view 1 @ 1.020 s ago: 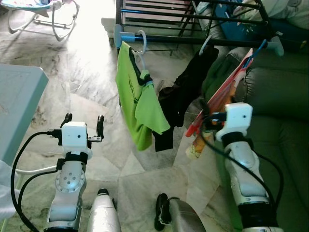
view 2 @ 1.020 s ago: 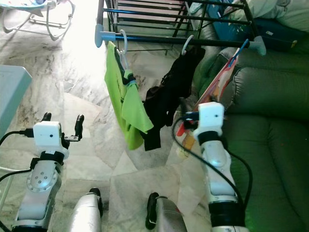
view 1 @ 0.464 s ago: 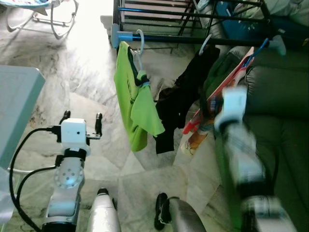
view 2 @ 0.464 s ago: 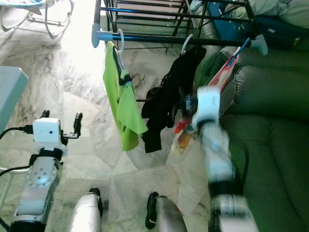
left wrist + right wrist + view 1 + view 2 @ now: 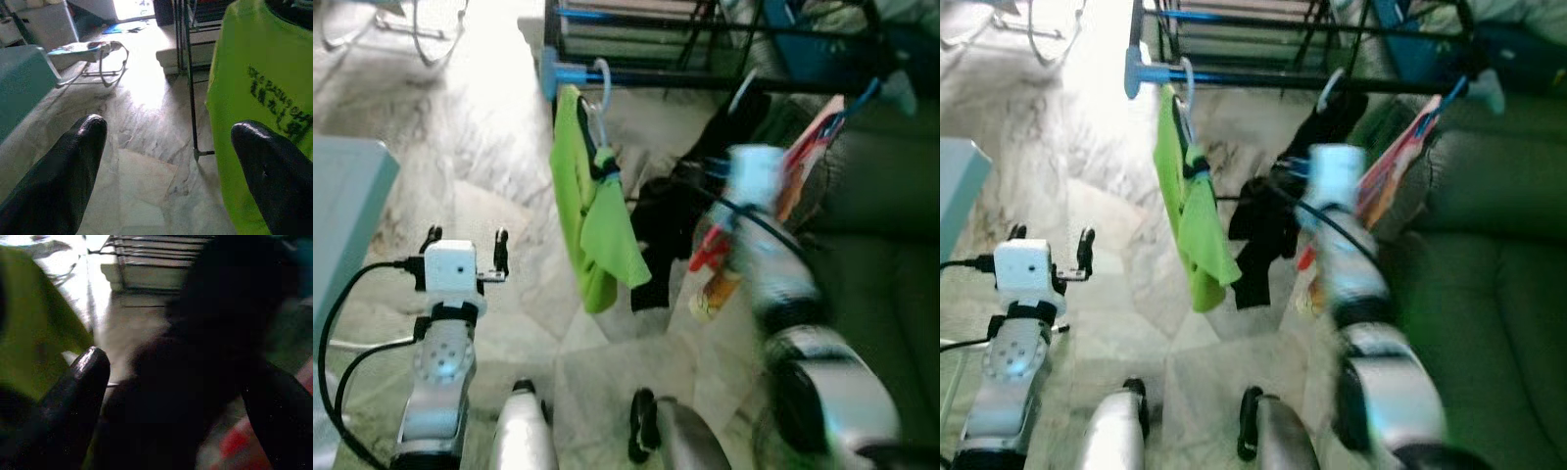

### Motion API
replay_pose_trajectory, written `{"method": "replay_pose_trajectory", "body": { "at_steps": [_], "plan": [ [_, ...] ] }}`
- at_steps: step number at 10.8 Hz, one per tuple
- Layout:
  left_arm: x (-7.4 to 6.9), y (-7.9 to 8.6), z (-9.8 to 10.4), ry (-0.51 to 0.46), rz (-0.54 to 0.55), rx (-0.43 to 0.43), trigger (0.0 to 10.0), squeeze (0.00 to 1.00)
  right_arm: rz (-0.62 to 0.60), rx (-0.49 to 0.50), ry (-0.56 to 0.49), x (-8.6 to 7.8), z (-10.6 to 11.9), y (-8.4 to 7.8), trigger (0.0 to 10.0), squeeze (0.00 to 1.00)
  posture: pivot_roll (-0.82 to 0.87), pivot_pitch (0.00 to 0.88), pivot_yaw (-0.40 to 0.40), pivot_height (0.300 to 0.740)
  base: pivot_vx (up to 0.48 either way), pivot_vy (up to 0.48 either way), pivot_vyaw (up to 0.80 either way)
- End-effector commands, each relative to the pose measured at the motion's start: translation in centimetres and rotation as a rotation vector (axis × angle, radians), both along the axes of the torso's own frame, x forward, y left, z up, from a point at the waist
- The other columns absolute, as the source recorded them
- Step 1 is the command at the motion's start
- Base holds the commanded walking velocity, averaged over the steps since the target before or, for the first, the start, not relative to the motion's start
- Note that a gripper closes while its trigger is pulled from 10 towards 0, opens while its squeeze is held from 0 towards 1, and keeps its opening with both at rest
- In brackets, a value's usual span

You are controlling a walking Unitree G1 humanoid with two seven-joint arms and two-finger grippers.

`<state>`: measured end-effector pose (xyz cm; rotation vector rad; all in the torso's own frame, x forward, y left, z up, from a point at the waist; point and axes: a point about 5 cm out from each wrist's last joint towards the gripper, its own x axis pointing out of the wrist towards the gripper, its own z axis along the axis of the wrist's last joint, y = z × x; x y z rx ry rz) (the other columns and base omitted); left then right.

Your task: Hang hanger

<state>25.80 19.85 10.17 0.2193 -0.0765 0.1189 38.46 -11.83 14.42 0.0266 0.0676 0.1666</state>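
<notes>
Rail [image 5: 636, 78]: we see a dark bar with a blue left end cap, running left to right across the far part of the scene, with a black rack behind it.
Green shirt [image 5: 592, 220]: it hangs from a white hanger [image 5: 600, 83] hooked over the rail near its left end.
Black garment [image 5: 671, 235]: it hangs just right of the green shirt, from a second hook on the rail.
Red item [image 5: 808, 147]: we make out a red and pale thing on a blue hook near the rail's right end (too blurred to name).
Left gripper [image 5: 465, 245]: it hovers over the marble floor [image 5: 499, 147], left of the green shirt and apart from it; in the left wrist view its fingers [image 5: 73, 171] are spread wide with nothing between them.
Right gripper [image 5: 181, 401]: its arm is raised and blurred, its white wrist [image 5: 754, 176] right of the black garment; in the right wrist view both fingers stand apart with the dark cloth ahead (we cannot tell whether they touch it).
Sofa [image 5: 881, 255]: dark green, on the right.
Cabinet [image 5: 347, 206]: pale blue, at the left edge.
</notes>
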Motion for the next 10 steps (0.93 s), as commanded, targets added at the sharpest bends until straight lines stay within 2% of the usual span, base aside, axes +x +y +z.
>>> {"method": "replay_pose_trajectory", "body": {
  "at_steps": [1,2,4,6,7,9,10],
  "plan": [
    [-0.2,-0.6,-0.2,0.008,-0.011,0.007,10.0,0.00,0.055,-0.055,0.060,-0.2,-1.2,1.7,10.0,0.00,0.14,0.285,-0.117,0.740,0.000,0.000,0.00],
    [-0.3,-0.4,-0.2,0.009,-0.005,0.008,10.0,0.00,0.026,-0.089,0.113,-0.6,-2.5,1.4,10.0,0.00,0.14,0.289,-0.122,0.740,0.000,0.000,0.00],
    [-0.6,-0.6,-0.5,0.023,-0.016,0.002,10.0,0.00,-0.114,-0.070,0.157,-1.0,-3.8,-1.6,10.0,0.00,0.13,0.302,-0.122,0.740,0.000,0.000,0.00],
    [-0.6,-1.1,-0.7,0.038,-0.054,0.007,10.0,0.00,-0.270,-0.122,0.177,-1.3,-4.4,-5.3,10.0,0.00,0.11,0.308,-0.112,0.740,0.000,0.000,0.00],
    [-0.3,-0.9,-0.7,0.037,-0.055,0.005,10.0,0.00,-0.292,-0.140,0.159,-1.2,-4.2,-5.9,10.0,0.00,0.11,0.303,-0.110,0.740,0.000,0.000,0.00],
    [0.0,-0.8,-0.2,0.020,-0.065,-0.008,10.0,0.00,-0.257,-0.132,0.092,-0.9,-3.3,-5.8,10.0,0.00,0.11,0.300,-0.112,0.740,0.000,0.000,0.00],
    [-0.2,-0.3,0.0,0.011,-0.064,-0.003,10.0,0.00,-0.152,-0.109,-0.022,-1.1,-2.1,-5.3,10.0,0.00,0.12,0.299,-0.116,0.740,0.000,0.000,0.00]
  ]
}}
